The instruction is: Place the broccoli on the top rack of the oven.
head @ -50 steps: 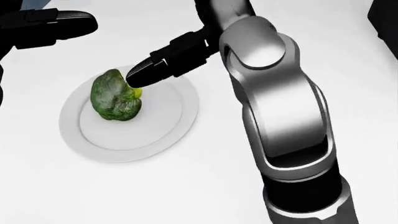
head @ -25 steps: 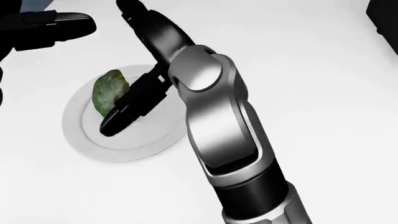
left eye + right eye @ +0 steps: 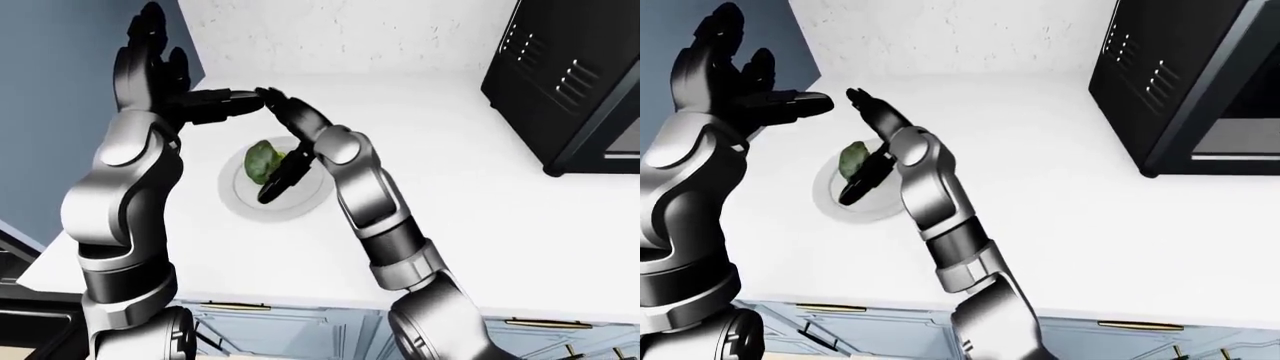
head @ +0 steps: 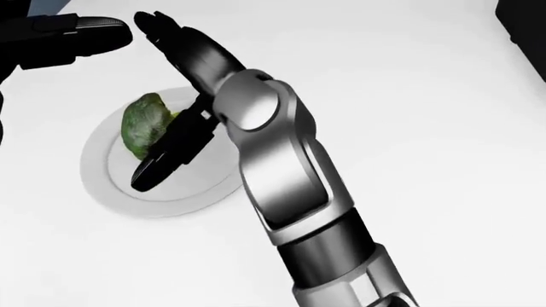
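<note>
The right hand (image 4: 171, 96), fingers spread, straddles and half hides the broccoli (image 4: 143, 125) on the plate (image 4: 102, 185); the left hand (image 3: 160, 82) hovers spread above.

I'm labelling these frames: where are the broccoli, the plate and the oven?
broccoli (image 4: 141, 125), head view, on its green crown.
plate (image 4: 100, 182), head view, on its bare lower-left rim.
oven (image 3: 1180, 67), right-eye view, on its dark side panel.

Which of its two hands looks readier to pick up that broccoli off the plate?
The right hand: its open fingers already reach down beside the broccoli on the white plate. The left hand is raised open above the counter, off the plate.
</note>
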Controlling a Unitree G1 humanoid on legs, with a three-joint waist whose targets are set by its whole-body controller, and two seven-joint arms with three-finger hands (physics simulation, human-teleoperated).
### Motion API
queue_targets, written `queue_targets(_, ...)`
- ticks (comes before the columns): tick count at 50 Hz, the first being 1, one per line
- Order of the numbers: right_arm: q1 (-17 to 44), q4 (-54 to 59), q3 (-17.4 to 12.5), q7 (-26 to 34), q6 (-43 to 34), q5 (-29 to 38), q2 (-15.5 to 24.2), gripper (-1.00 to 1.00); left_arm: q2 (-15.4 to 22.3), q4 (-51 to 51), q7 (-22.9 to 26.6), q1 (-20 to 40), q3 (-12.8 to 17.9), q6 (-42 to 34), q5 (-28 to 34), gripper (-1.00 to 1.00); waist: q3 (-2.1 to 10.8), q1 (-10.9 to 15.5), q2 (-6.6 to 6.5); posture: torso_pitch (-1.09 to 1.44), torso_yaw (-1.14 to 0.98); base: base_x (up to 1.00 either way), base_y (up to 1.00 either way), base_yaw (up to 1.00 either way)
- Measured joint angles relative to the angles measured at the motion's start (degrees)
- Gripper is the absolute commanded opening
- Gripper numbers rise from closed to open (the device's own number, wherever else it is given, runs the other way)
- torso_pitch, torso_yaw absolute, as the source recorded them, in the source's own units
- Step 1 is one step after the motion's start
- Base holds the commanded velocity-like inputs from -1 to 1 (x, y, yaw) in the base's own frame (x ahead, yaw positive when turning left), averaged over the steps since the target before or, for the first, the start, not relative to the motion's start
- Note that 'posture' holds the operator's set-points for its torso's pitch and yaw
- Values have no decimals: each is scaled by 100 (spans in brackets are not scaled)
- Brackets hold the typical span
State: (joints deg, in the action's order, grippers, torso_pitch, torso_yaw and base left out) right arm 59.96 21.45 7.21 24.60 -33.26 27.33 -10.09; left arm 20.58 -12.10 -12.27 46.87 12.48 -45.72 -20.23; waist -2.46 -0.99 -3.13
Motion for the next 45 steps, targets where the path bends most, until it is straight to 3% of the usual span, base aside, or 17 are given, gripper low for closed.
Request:
queue_targets(15,88,479,-32,-89,248,-29,-19,76,-4,47,1,-1,-13,31,3,100,5,6,0,0,0,0,0,0)
queue_targets(17,69,458,-31,-89,253,-26,-21,62,-6,64,7,-2,-17,43,9,100,4,6,2,0,0,0,0,0)
queue_targets(24,101,583,-43,-108,322,-45,-24,68,-1,72,14,12,-8,37,14,100,10,3,4,0,0,0,0,0)
queue_targets(45,325,1517,-125,-393,851,-230,-16,60,-3,14,4,13,-8,3,4,100,14,-6,-5,0,0,0,0,0)
